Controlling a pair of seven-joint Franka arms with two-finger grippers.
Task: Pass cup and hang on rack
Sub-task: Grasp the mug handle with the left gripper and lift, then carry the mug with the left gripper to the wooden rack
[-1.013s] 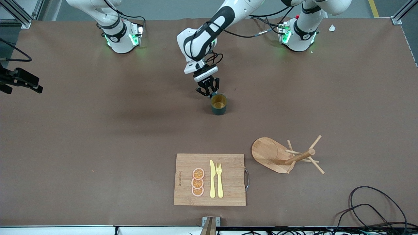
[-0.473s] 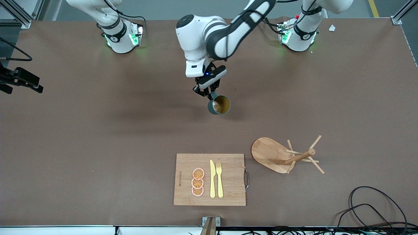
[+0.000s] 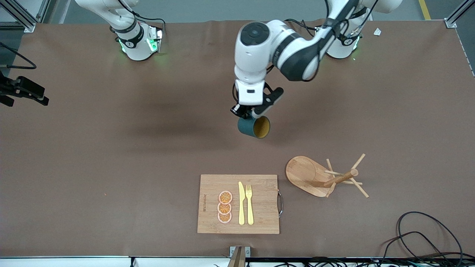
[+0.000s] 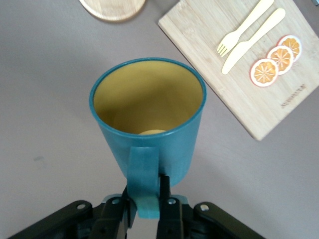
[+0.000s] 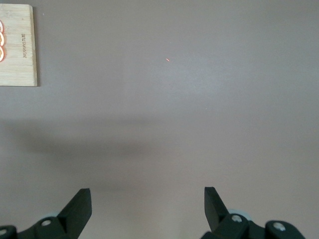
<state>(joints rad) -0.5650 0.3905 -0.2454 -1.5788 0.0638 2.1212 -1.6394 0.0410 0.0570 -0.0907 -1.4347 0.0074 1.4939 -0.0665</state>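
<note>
The teal cup (image 3: pixel 254 127) with its yellow inside hangs in the air over the bare middle of the table. It is tipped on its side, with its mouth turned toward the left arm's end. My left gripper (image 3: pixel 246 113) is shut on its loop handle (image 4: pixel 143 174), one finger on each side. The wooden rack (image 3: pixel 315 176) stands on its oval base with thin pegs off the post. It is beside the cutting board, toward the left arm's end. My right gripper (image 5: pixel 147 194) is open over bare table, with nothing between its fingers; that arm waits.
A bamboo cutting board (image 3: pixel 237 204) near the front edge carries orange slices (image 3: pixel 225 207), a yellow knife and a fork (image 3: pixel 249 204). Black cables (image 3: pixel 426 237) lie at the front corner on the left arm's end. My right gripper hangs in the air at the right arm's end.
The left arm has lifted the cup off the table and swung it toward the left arm's end. It has tipped the cup from upright onto its side. The right gripper has not moved.
</note>
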